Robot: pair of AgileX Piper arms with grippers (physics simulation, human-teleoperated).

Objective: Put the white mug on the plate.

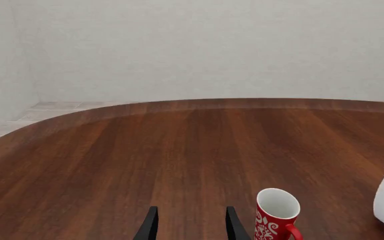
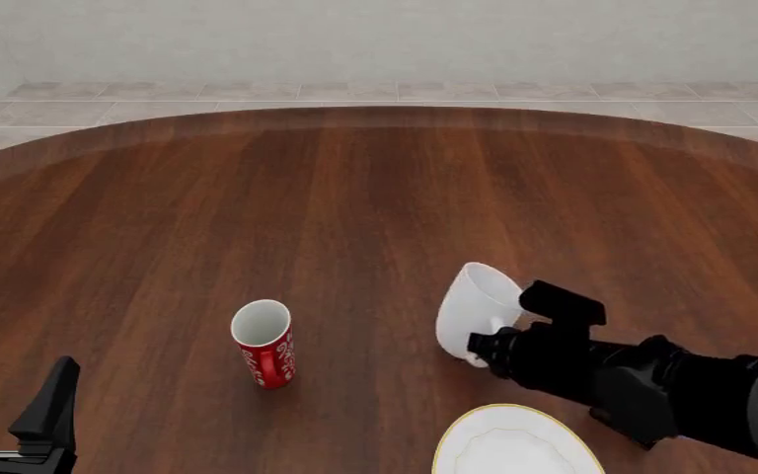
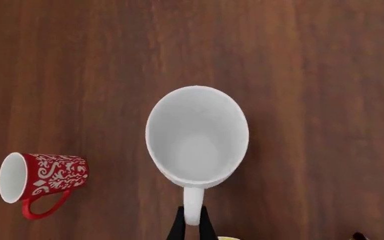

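Here the right gripper (image 3: 190,225) is clenched on the white mug's (image 2: 474,308) handle, apparently lifted beside the plate (image 2: 456,441). The left gripper (image 1: 188,224) hangs released.

The surface (image 2: 352,197) is smooth dark wood with a soft sheen, the white mug (image 2: 474,306) and red mug (image 2: 265,346) look like glossy ceramic, the plate (image 2: 511,444) is smooth white, and the right end effector (image 3: 191,227) is matt black.
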